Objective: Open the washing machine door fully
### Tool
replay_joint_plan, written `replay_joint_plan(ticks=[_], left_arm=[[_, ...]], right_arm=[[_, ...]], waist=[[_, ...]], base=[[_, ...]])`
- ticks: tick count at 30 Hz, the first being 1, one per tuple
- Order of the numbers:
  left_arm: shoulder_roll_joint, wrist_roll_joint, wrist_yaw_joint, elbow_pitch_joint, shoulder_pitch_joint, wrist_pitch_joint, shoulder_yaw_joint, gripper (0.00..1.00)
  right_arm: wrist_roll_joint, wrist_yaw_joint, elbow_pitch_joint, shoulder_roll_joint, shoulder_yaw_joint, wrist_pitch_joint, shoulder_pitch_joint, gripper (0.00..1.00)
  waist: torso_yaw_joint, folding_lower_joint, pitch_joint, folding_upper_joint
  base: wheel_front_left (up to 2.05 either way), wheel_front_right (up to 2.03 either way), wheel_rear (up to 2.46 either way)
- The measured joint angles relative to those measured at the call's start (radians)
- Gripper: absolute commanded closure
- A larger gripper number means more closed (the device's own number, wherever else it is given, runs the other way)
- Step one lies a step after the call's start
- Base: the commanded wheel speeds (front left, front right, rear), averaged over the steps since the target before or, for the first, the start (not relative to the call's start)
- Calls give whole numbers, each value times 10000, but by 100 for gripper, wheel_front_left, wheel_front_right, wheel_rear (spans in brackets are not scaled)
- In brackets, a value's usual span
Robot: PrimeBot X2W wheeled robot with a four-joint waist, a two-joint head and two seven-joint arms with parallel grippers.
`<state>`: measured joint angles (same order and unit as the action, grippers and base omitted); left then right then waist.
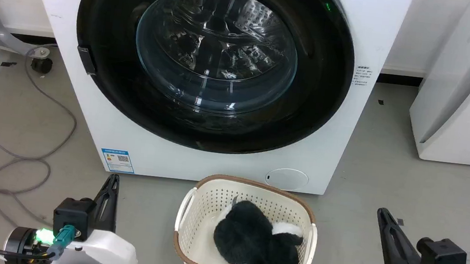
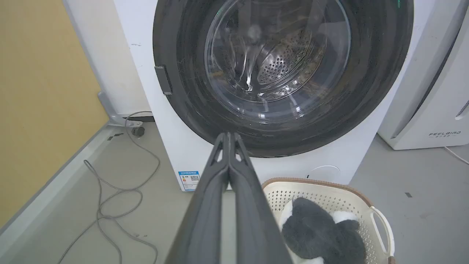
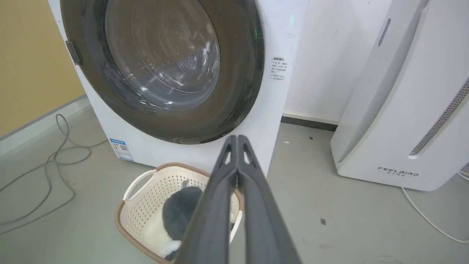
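The washing machine door (image 1: 111, 16) is a big round glossy black ring with a clear bulging glass bowl in its middle; it lies flat against the white front-loader (image 1: 375, 28), with a small dark handle tab (image 1: 86, 60) on its left rim. From the left wrist the door (image 2: 183, 55) stands ahead and above, and from the right wrist the door (image 3: 242, 91) is up and to the left. My left gripper (image 1: 113, 179) is low at the left, shut on nothing, well short of the machine. My right gripper (image 1: 381, 211) is low at the right, also shut and holding nothing.
A cream perforated basket (image 1: 205, 199) holding a black-and-white plush toy (image 1: 253, 240) sits on the grey floor just in front of the machine, between my arms. Grey cables (image 1: 15, 155) loop on the floor at the left. A white appliance (image 1: 469, 96) stands at the right.
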<state>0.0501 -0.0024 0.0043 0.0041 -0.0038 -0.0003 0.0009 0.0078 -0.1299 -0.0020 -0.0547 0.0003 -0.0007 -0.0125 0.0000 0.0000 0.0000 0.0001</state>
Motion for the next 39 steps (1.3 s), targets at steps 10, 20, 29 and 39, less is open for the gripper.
replay_joint_plan(ticks=[10,20,29,39], left_arm=[[0,0,0,0,0,0,-2,100],[0,0,0,0,0,0,2,100],[0,0,0,0,0,0,0,100],[-2,-4,15,10,0,-2,10,0]], right_arm=[[0,0,0,0,0,0,1,100],[0,0,0,2,2,0,1,100],[0,0,2,2,0,0,1,100],[13,0,0,0,0,-2,-4,0]], waist=[[0,0,0,0],[0,0,0,0],[0,0,0,0],[1,0,4,0]], base=[[0,0,0],[0,0,0],[0,0,0],[0,0,0]])
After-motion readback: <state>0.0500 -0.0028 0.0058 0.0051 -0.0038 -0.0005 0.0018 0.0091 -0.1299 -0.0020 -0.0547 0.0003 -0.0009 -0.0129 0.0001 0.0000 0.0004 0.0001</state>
